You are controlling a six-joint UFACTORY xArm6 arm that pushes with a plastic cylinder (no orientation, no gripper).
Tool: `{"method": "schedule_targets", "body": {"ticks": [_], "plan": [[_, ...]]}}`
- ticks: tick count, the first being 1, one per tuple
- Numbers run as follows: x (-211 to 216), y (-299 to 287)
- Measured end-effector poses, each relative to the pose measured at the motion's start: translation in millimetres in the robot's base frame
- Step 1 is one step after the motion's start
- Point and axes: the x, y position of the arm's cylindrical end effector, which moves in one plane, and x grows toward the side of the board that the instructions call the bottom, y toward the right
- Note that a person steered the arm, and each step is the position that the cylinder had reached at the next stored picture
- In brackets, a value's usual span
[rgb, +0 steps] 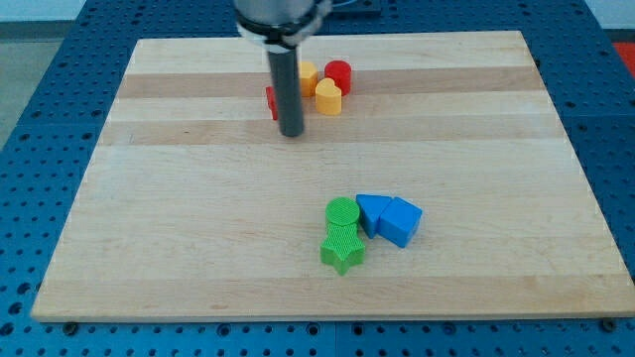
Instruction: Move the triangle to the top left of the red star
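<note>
My tip (291,133) rests on the wooden surface (179,228) just below the view's-top cluster, the dark rod rising straight up to the arm's housing at the view's top edge; there is no hand on this rig, so no hold of any kind can be reported. The rod hides most of a red block (270,99), likely the red star, which peeks out on the rod's left side. To the right of the red star sit a yellow block (308,73), a second yellow block (328,97) and a red cylinder (338,75), packed close together. Well below the red star, toward the view's bottom, lies the other group: a blue triangle-like block (401,220) touching a blue block (372,212), with a green cylinder (342,211) and a green star (342,251) beside them. The triangle appears untouched and far from its goal spot up and left of the red star; the tip, by this reading, must travel down to it first.
</note>
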Motion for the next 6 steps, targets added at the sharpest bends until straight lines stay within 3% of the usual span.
{"method": "schedule_targets", "body": {"ticks": [1,2,3,4,6], "plan": [[5,111],[55,196],[126,205],[146,123],[104,8]]}}
